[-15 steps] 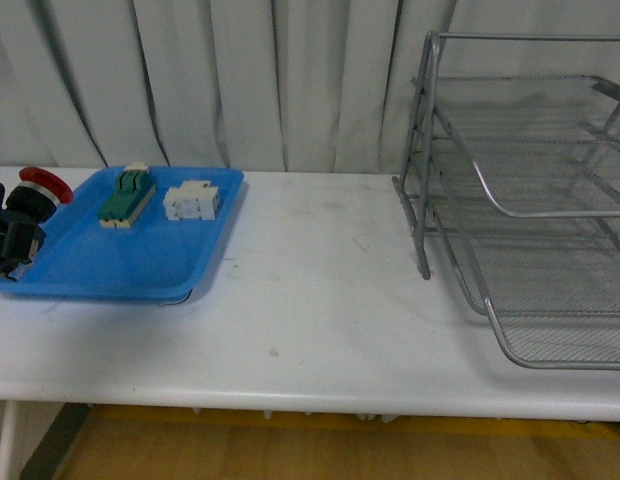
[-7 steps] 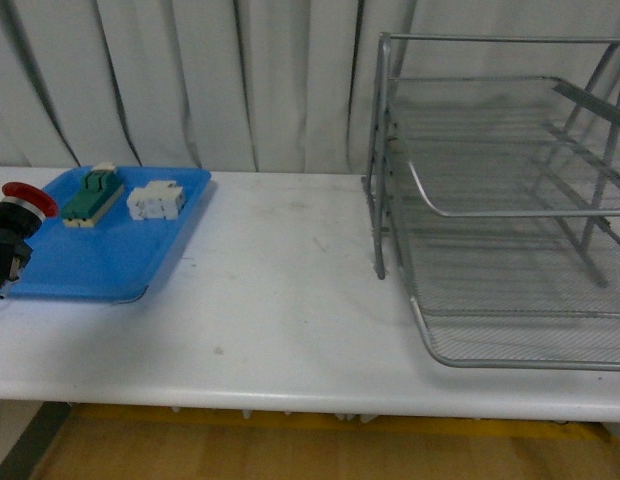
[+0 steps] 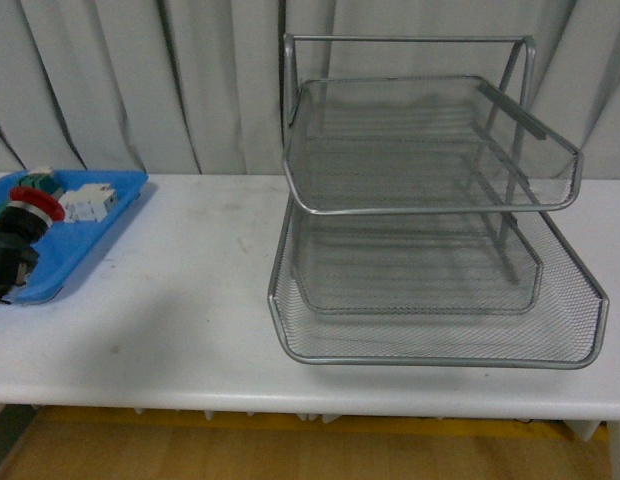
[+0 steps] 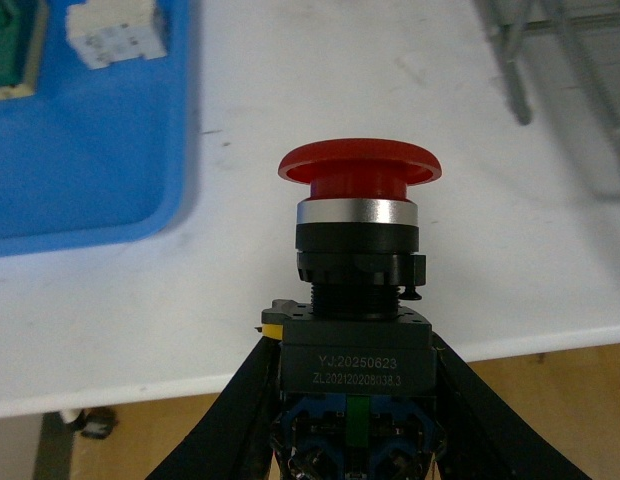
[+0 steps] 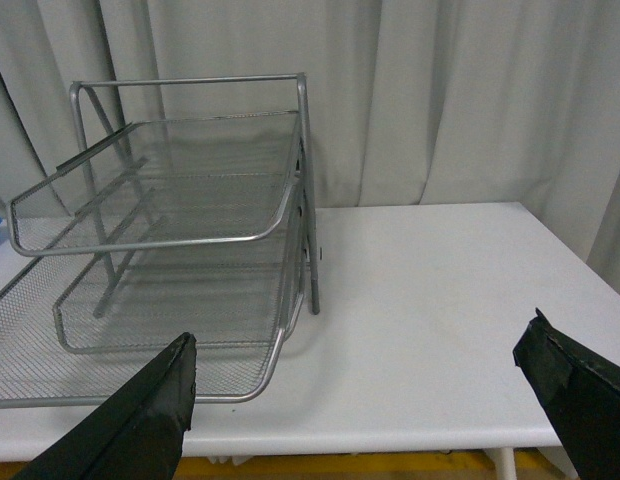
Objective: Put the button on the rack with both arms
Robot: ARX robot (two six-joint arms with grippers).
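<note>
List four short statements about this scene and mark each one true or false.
1. The left tool is shut on the button. True.
2. The white component lies in the blue tray. True.
3. The right tool grips the white component. False: it is open and holds nothing.
4. The button rests on the rack. False: the left tool holds it off to the side, apart from the rack.

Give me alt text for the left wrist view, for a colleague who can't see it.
The left gripper grips the red-capped button by its body, white table behind it. Also visible: a blue tray holding a white component and a green switch, and a corner of the rack.
</note>
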